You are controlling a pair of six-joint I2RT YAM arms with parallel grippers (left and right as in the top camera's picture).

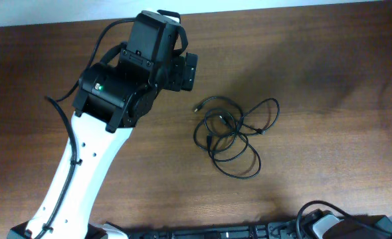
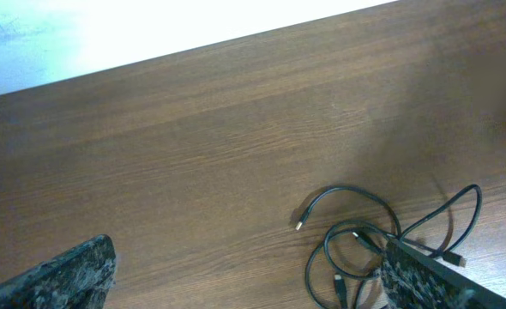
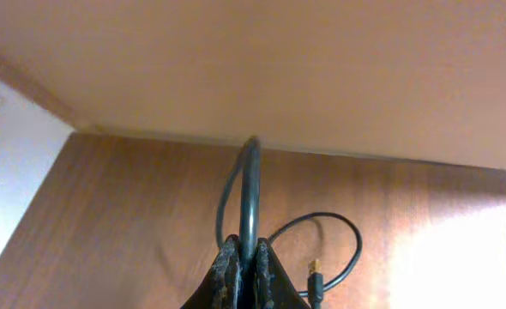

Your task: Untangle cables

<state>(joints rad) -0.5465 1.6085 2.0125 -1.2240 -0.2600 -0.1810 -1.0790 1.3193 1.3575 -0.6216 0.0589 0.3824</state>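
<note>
Overhead: cables (image 1: 232, 136) on wooden table (image 1: 315, 79)

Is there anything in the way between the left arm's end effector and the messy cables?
Nothing visible. The left end effector hangs open above bare table, and the cables lie just beside it with only wood between. The right end effector is off to the side, shut on another cable.

White left arm (image 1: 76, 176), black joint housings, green dot, black cable along it, mottled black fingers (image 2: 64, 279).
</note>
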